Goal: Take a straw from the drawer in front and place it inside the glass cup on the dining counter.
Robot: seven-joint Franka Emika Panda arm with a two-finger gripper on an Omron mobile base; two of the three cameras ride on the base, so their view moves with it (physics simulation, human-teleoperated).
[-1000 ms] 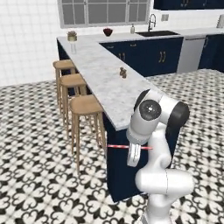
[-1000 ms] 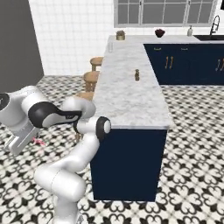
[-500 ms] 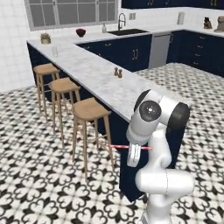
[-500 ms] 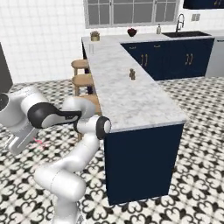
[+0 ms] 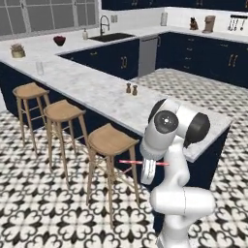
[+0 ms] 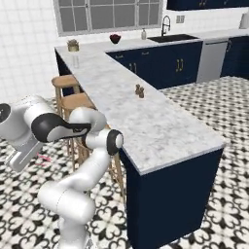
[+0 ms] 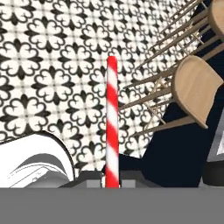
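Left base view: the jaws are closed on the straw (image 5: pixel 131 162), held level above the floor beside the near stool (image 5: pixel 110 140); the cup (image 5: pixel 39 67) stands far left on the worktop (image 5: pixel 97 92).
Right base view: straw (image 6: pixel 44 158) at the gripper (image 6: pixel 23 158), left of the worktop (image 6: pixel 146 126).
Hand view: straw (image 7: pixel 112 122) clamped between the jaws, over the tiled floor (image 7: pixel 52 65).

Floor: black-and-white patterned tile (image 5: pixel 43 213).
Stools: three round wooden stools (image 5: pixel 110 140) in a row along the counter's outer side.
Back wall: white tile, wide grid-paned window (image 6: pixel 107 14).
Cabinets: navy doors with gold handles (image 5: pixel 123 60) under a marbled worktop.
Sink: dark basin with a tall faucet (image 5: pixel 103 24).
Dishwasher: grey front panel (image 5: pixel 147 55).
Light: even, soft.
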